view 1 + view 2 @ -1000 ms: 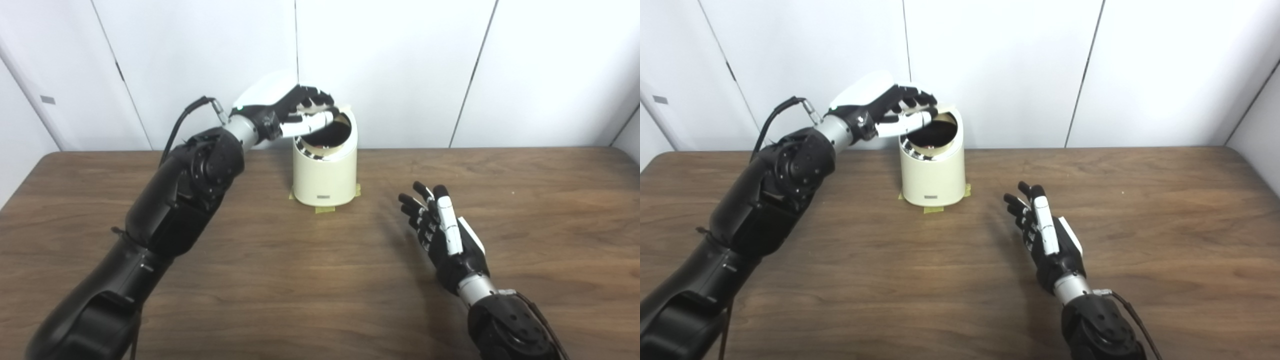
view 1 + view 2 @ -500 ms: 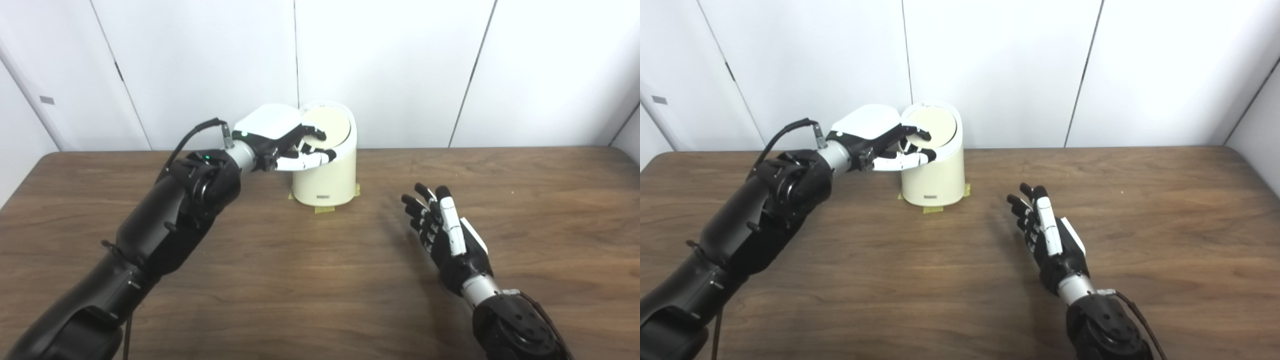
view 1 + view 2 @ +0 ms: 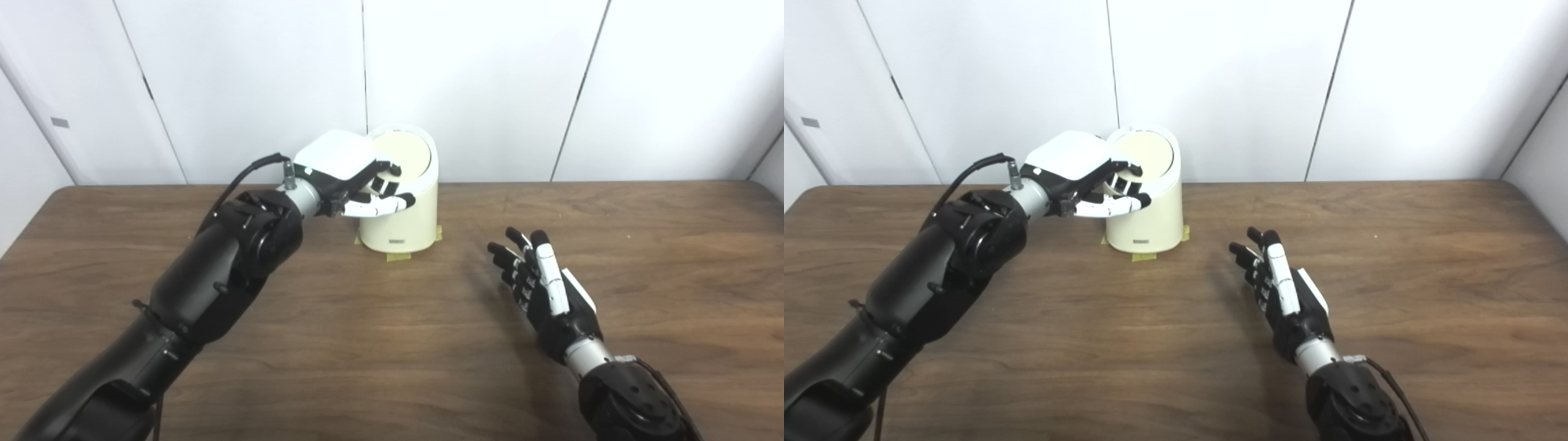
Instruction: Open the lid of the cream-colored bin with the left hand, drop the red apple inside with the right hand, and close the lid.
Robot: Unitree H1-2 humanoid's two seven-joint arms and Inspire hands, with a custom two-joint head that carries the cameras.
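The cream-colored bin (image 3: 404, 214) stands at the back of the table on yellow tape patches. Its round lid (image 3: 407, 160) lies flat and closed on the slanted top. My left hand (image 3: 349, 180) hovers at the bin's upper left side, fingers spread and curled loosely over the lid's left edge, holding nothing. My right hand (image 3: 545, 291) rests open, held edge-on above the table to the right of the bin, with fingers stretched toward the wall. No red apple shows in either view.
The brown wooden table (image 3: 367, 343) runs wide to both sides and toward me. White wall panels (image 3: 490, 79) rise right behind the bin. A black cable (image 3: 245, 177) loops off my left wrist.
The lid, held up over the dark open bin a second ago, has come down shut. My left hand dropped from the rim to the bin's left side. My right hand barely moved.
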